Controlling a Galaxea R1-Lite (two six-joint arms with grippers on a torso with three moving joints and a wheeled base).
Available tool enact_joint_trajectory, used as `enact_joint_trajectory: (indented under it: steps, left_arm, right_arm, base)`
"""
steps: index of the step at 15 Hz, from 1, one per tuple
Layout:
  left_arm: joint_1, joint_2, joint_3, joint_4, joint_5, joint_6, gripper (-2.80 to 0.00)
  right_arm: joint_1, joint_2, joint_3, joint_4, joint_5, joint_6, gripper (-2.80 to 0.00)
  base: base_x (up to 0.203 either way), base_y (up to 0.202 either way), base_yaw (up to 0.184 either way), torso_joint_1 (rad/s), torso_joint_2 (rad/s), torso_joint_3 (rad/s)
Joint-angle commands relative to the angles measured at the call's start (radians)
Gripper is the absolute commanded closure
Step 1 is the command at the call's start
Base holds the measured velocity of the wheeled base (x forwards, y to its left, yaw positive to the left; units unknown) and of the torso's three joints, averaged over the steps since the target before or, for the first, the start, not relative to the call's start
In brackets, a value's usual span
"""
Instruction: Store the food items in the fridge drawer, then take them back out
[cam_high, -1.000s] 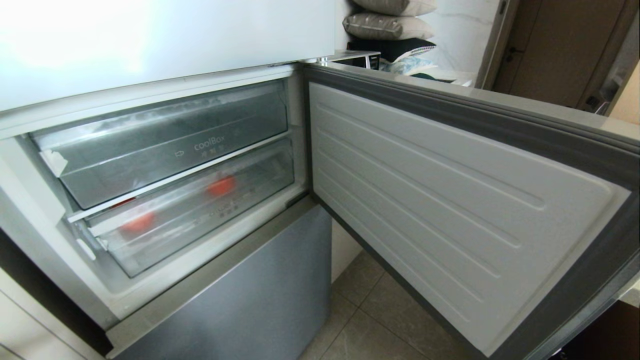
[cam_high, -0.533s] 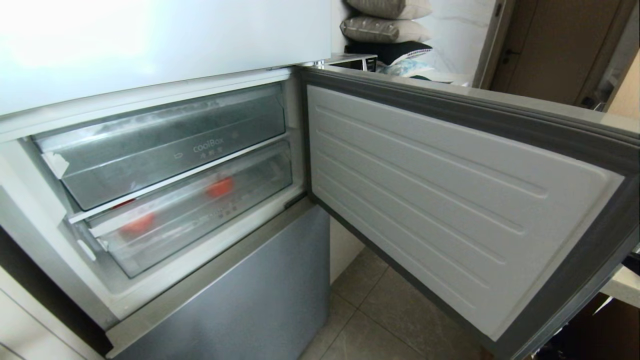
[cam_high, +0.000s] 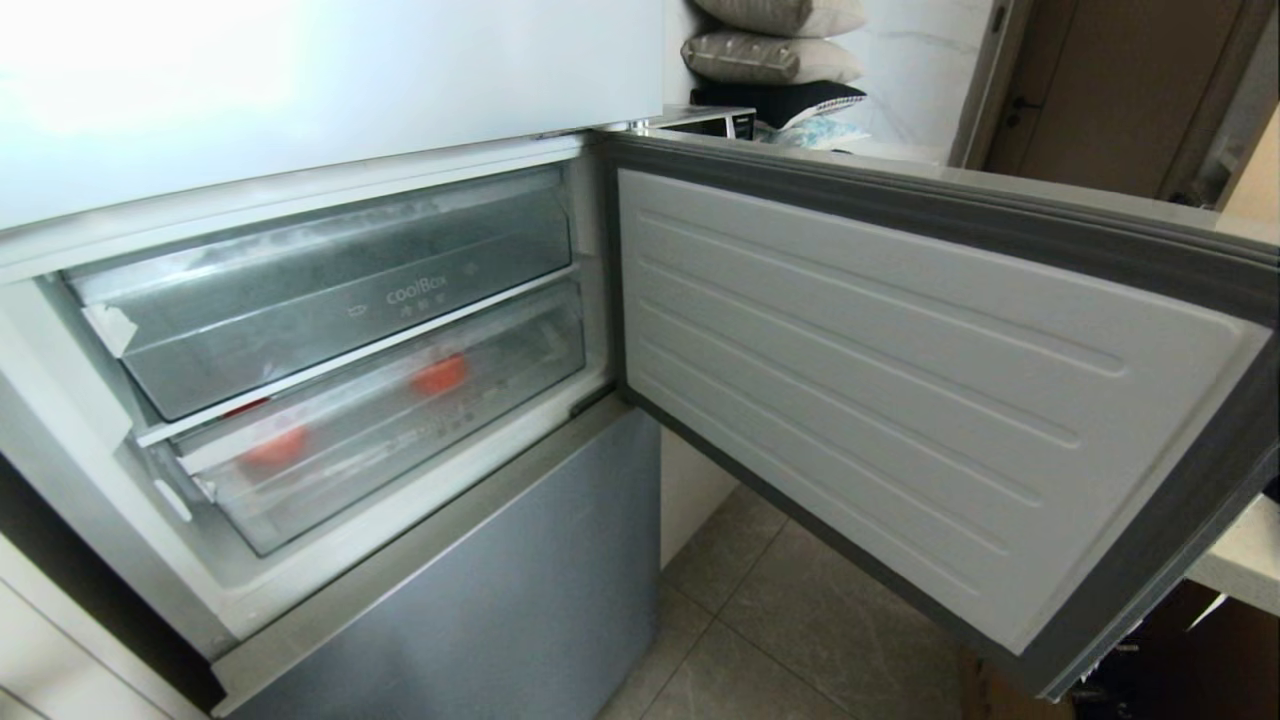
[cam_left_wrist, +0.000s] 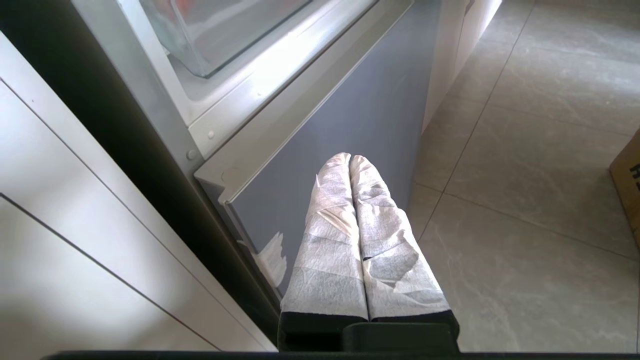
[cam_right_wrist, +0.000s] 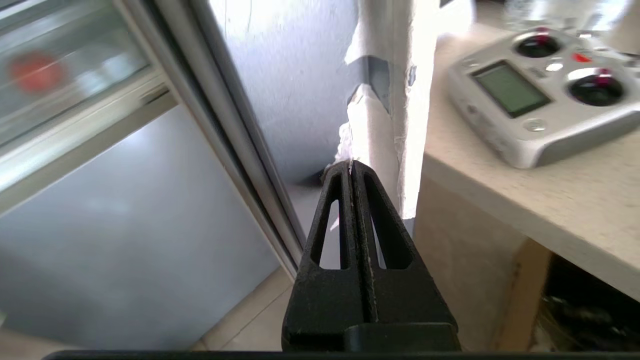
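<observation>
right gripper (cam_right_wrist: 351, 167): fingers pressed together, nothing between them; tip sits at the outer edge of the fridge door (cam_high: 900, 380), just beside the torn white film (cam_right_wrist: 385, 125) on that edge. Contact or not, can't tell.
left gripper (cam_left_wrist: 350, 160): white-wrapped fingers together, empty, hanging low in front of the lower grey door panel (cam_high: 480, 590), parked.
fridge drawer (cam_high: 400, 430): pushed in, under the coolBox bin (cam_high: 330, 300).
food items: both inside the drawer, blurred through the plastic. One red-orange blob (cam_high: 440, 375) at about 2 o'clock in the drawer, the other (cam_high: 275, 447) at about 8 o'clock. Can't say which is which.
counter (cam_right_wrist: 525, 185): right behind the door edge, a remote controller (cam_right_wrist: 545, 95) lying on it.
risk 1: door pushed wider hits the counter; there's little room left.
risk 2: closed tip slides off the edge or snags the loose film.
risk 3: drawer lip needs opened fingers; go in closed and it just gets shoved.
</observation>
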Motion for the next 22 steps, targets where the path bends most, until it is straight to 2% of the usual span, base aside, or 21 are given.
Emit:
enact_joint_trajectory:
  steps: [1,7,9,14,16,19,22]
  left_arm:
    - [0.0,-0.017,0.0,0.001,0.0,0.001,0.0]
    - [0.0,-0.02,-0.002,0.002,0.0,0.001,0.0]
    - [0.0,-0.016,0.0,0.002,0.0,0.002,0.0]
    - [0.0,-0.014,-0.001,0.002,0.0,0.002,0.0]
    - [0.0,-0.013,-0.002,0.002,0.0,0.002,0.0]
    - [0.001,-0.013,-0.002,0.002,0.0,0.001,0.0]
    - [0.002,-0.022,-0.002,0.002,0.0,0.002,0.0]
  right_arm:
    - [-0.01,0.022,-0.018,-0.01,-0.003,0.005,0.0]
    - [-0.018,-0.032,-0.013,-0.005,-0.017,-0.001,0.0]
    - [-0.025,-0.046,-0.007,-0.005,-0.057,0.001,0.0]
    - [-0.025,-0.208,0.067,0.054,-0.069,-0.003,0.0]
    - [-0.024,-0.269,0.074,0.094,-0.062,-0.005,0.0]
    - [-0.023,-0.358,0.064,0.216,0.011,-0.007,0.0]
    - [-0.023,-0.32,0.052,0.219,0.015,-0.007,0.0]
  base:
    - [0.0,0.0,0.0,0.0,0.0,0.0]
    - [0.0,0.0,0.0,0.0,0.0,0.0]
    - [0.0,0.0,0.0,0.0,0.0,0.0]
    - [0.0,0.0,0.0,0.0,0.0,0.0]
    - [0.0,0.0,0.0,0.0,0.0,0.0]
    - [0.0,0.0,0.0,0.0,0.0,0.0]
    - [0.0,0.0,0.0,0.0,0.0,0.0]
